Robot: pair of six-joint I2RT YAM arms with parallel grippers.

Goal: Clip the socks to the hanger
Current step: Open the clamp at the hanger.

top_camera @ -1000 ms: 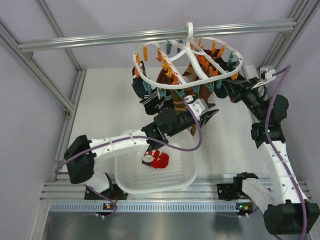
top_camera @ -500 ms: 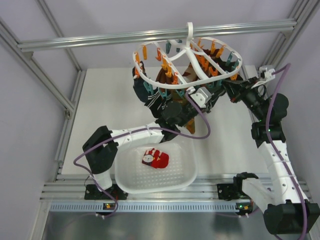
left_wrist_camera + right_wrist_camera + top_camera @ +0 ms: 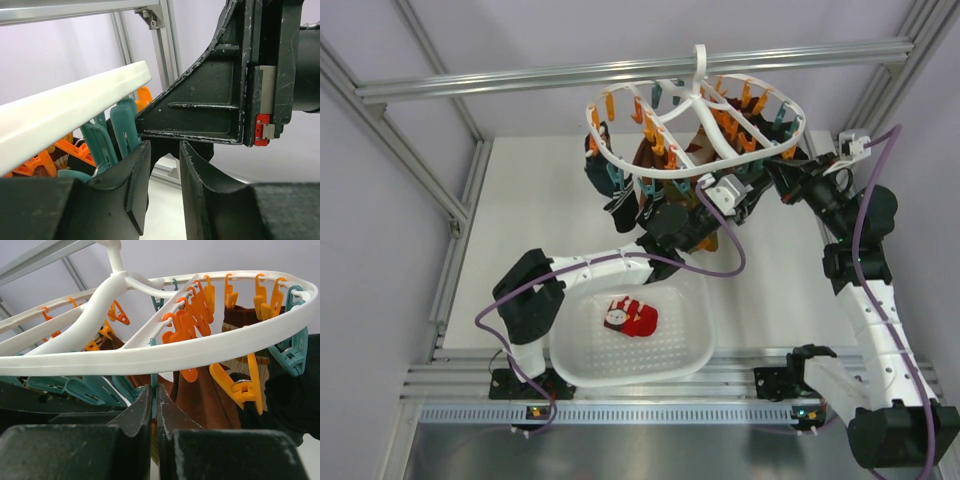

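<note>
The white oval hanger (image 3: 700, 92) hangs from the top rail, with orange and teal clips along its ring. Red socks (image 3: 632, 318) with a white patterned patch lie bunched in the white basket (image 3: 670, 360); I cannot tell whether this is one sock or two. My left gripper (image 3: 735, 205) is raised under the hanger's near rim. In the left wrist view the left gripper (image 3: 165, 165) is open and empty beside teal clips (image 3: 124, 129). My right gripper (image 3: 155, 392) is shut on a teal clip (image 3: 155, 382) hanging from the ring (image 3: 150, 357).
Dark socks (image 3: 612, 205) and brown striped socks (image 3: 672, 195) hang from the hanger's clips. The right gripper's black body (image 3: 225, 95) fills the space just ahead of the left fingers. Aluminium frame posts (image 3: 420, 170) border the table.
My left arm has moved a little farther back, at the hanger's near rim. The right arm and the red socks have stayed put.
</note>
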